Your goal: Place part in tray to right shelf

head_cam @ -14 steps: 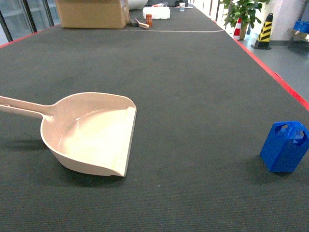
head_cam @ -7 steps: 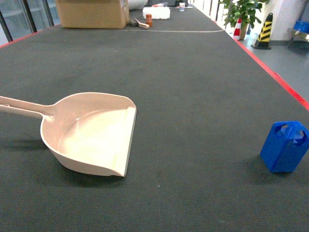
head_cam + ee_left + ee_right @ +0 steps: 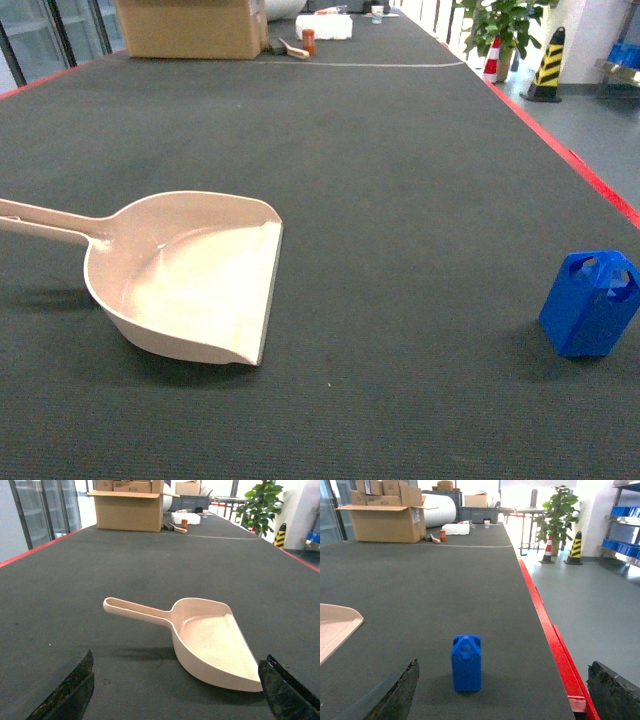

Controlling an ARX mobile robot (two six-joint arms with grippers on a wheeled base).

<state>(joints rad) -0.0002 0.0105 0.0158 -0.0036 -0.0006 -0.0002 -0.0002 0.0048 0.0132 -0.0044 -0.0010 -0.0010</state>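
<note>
The beige tray (image 3: 190, 275) lies on the dark mat at the left, its handle pointing left and its flat lip facing right. The left wrist view has the tray (image 3: 210, 640) just ahead of my left gripper (image 3: 179, 675), which is open and empty. The small blue part (image 3: 590, 303) stands upright near the mat's right edge. My right gripper (image 3: 503, 680) is open and empty, and the part (image 3: 467, 662) stands ahead of it, nearer the left finger. The right shelf (image 3: 622, 547), a metal rack with blue crates, stands far off across the floor. Neither gripper shows in the head view.
A red strip (image 3: 555, 645) edges the mat on the right, with grey floor beyond. At the far end stand a cardboard box (image 3: 190, 27), a white block (image 3: 323, 27) and small items. A potted plant (image 3: 505, 30) and striped cones (image 3: 546, 65) stand on the floor.
</note>
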